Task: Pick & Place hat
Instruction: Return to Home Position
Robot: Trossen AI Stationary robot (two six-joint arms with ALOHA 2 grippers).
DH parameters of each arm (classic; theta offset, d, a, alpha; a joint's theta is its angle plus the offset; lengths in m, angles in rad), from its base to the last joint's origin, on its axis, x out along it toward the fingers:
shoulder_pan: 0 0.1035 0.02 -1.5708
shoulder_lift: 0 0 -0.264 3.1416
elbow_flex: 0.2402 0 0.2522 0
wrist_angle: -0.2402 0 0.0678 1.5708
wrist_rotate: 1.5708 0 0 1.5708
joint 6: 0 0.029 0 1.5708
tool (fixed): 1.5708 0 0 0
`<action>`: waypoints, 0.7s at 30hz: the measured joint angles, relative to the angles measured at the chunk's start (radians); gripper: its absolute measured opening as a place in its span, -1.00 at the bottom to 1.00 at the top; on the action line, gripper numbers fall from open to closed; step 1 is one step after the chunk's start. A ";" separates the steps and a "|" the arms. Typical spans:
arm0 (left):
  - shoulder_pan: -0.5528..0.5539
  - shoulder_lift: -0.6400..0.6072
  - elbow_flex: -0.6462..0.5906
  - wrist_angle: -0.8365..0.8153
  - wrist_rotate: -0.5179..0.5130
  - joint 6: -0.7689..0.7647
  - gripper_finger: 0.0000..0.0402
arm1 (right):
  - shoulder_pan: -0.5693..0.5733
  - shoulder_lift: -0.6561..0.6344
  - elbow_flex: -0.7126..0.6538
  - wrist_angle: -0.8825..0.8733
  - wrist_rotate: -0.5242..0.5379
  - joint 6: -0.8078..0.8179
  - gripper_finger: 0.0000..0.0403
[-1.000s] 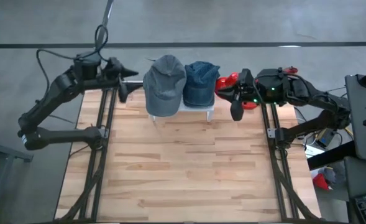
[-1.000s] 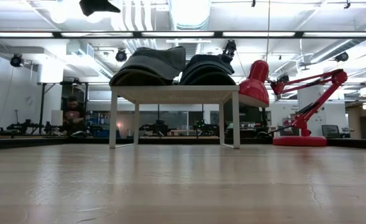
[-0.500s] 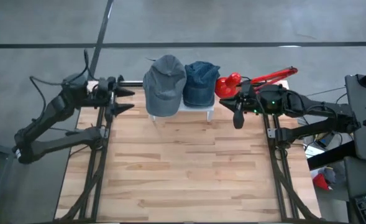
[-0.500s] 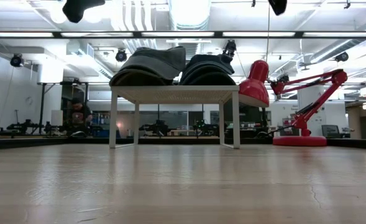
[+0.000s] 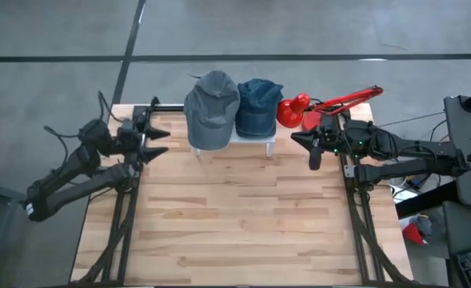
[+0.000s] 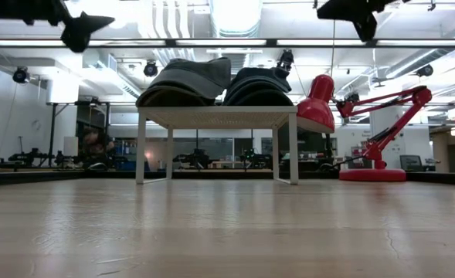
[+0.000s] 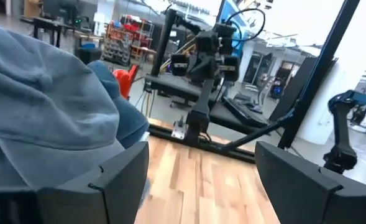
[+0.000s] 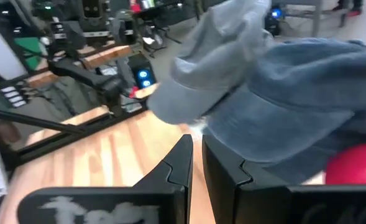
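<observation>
A grey cap and a blue denim cap lie side by side on a small white stand at the table's far edge. In the low view the grey cap and the blue cap rest with their undersides on the stand's top. My left gripper hovers open, left of the grey cap, touching nothing. My right gripper hovers shut, right of the blue cap, also in the air. Both grippers show high in the low view, the left and the right.
A red desk lamp stands at the table's far right corner, its shade close to the blue cap and just beyond my right gripper. The wooden table top lies bare between the stand and the near edge. Black frame rails run along both sides.
Both arms have drawn back from the far edge toward the near edge and come lower, now showing in the low view. My left gripper has moved away from the grey cap, staying open. My right gripper has slid nearer along the lamp's side. The caps have not moved.
</observation>
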 joint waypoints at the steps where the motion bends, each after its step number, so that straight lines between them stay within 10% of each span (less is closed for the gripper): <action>1: -0.006 -0.009 -0.018 0.022 0.000 -0.009 0.47 | 0.000 -0.007 -0.009 -0.003 0.012 0.000 -0.83; 12: -0.112 -0.045 -0.160 0.175 -0.086 -0.028 0.47 | 0.000 -0.002 -0.044 -0.011 0.032 0.049 -0.83; 21: -0.366 -0.038 -0.183 0.208 -0.385 -0.033 0.47 | 0.000 0.030 -0.074 0.075 0.030 0.064 -0.83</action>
